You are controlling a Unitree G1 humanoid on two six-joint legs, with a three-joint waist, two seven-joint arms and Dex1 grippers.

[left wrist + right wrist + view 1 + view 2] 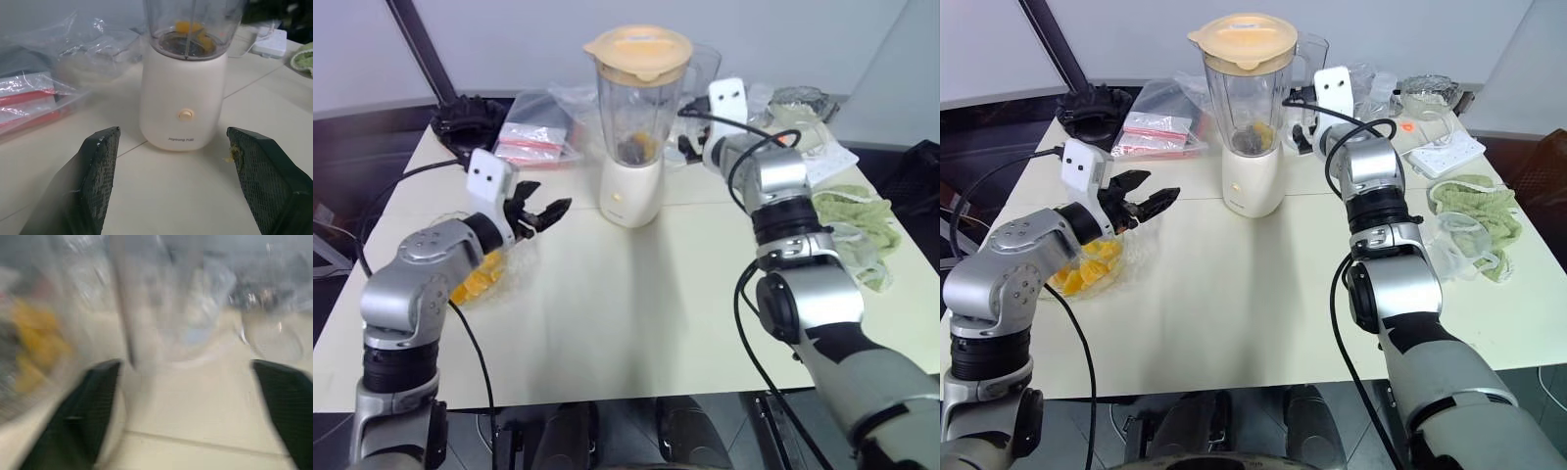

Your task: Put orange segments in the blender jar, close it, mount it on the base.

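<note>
A: Nearest the camera, the left gripper (540, 213) hovers over the surface (636, 323) near its left edge, pointing level toward the middle. Jaws apart, nothing between them. In the left wrist view a scrap of yellowish pulp sticks to one fingertip (237, 154).

B: And under that arm?

A: A clear bowl (1126, 257) at the left edge, with orange segments (1087, 272) lying in it. The gripper is above and just past them, not touching.

B: The blender jar?

A: The blender jar (639, 103) stands upright on the base (631, 191), toward the far edge at about mid-width. A flat cream-yellow lid (638, 51) sits on its top. More orange pieces (644, 145) show through the clear wall, low by the blade. The base's small yellowish knob (185, 114) faces the left gripper.

B: The right side?

A: The right gripper (186, 396) reaches in just beside the jar, at its handle side. Jaws wide apart in the right wrist view, holding nothing; that view is blurred, so whether a finger touches the jar I cannot tell.

B: Other items?

A: Clear plastic bags (540, 127) with red strips at the far left corner, a black bundle (465, 113) beside them. A green cloth (857, 211) along the right edge, a white power strip (1445, 152) beyond it.
</note>
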